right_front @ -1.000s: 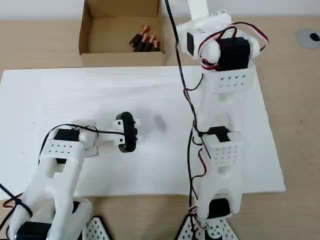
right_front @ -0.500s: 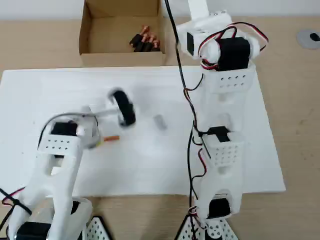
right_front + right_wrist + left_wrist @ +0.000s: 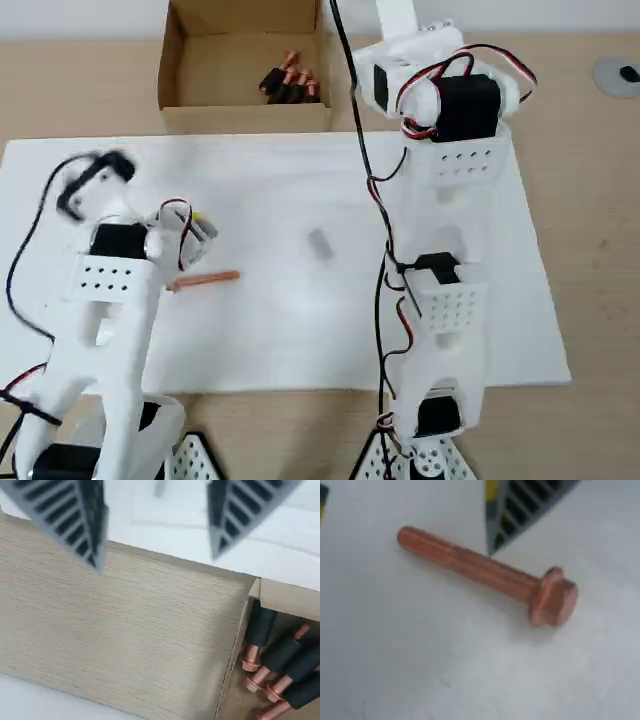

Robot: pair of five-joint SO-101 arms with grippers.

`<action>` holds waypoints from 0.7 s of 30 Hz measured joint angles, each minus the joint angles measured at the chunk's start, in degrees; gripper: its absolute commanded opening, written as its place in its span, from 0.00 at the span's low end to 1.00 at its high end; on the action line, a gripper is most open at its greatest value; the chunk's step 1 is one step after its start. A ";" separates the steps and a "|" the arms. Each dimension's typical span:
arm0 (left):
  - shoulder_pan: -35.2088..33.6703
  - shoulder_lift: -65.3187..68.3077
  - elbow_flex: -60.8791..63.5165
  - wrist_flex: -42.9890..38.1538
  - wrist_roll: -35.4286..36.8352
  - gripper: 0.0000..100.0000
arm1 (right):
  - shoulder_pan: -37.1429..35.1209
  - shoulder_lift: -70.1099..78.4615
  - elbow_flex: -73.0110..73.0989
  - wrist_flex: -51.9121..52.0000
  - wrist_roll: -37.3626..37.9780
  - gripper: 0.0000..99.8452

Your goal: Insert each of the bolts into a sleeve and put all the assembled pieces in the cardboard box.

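Observation:
A copper bolt [image 3: 203,280] [image 3: 485,575] lies flat on the white mat [image 3: 260,330], free of any grip. My left gripper [image 3: 407,515] hovers over it, open, with one finger [image 3: 520,505] over the shank; in the high view its fingers [image 3: 195,226] sit just behind the bolt. A small grey smudge marks the mat's middle, apart from both arms. My right gripper [image 3: 156,560] is open over the wooden table beside the cardboard box [image 3: 175,90] [image 3: 240,630]. Several assembled pieces [image 3: 290,80] [image 3: 280,665] lie in the box.
The right arm [image 3: 445,280] stretches along the mat's right side up to the box's right wall. The left arm [image 3: 105,330] covers the mat's front left. A cable [image 3: 375,190] hangs along the right arm.
The left arm's wrist has swung from mid-mat to the left, and the bolt has come into view lying on the mat. The right arm has not moved.

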 measured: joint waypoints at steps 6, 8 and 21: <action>1.85 0.00 8.18 -9.49 15.03 0.24 | 0.00 -0.09 4.57 0.00 0.00 0.17; 1.85 0.00 10.55 -12.22 16.18 0.24 | 0.44 -0.09 6.51 0.00 0.00 0.17; 1.85 0.00 13.19 -14.07 17.14 0.24 | 7.30 0.00 9.41 0.00 0.00 0.17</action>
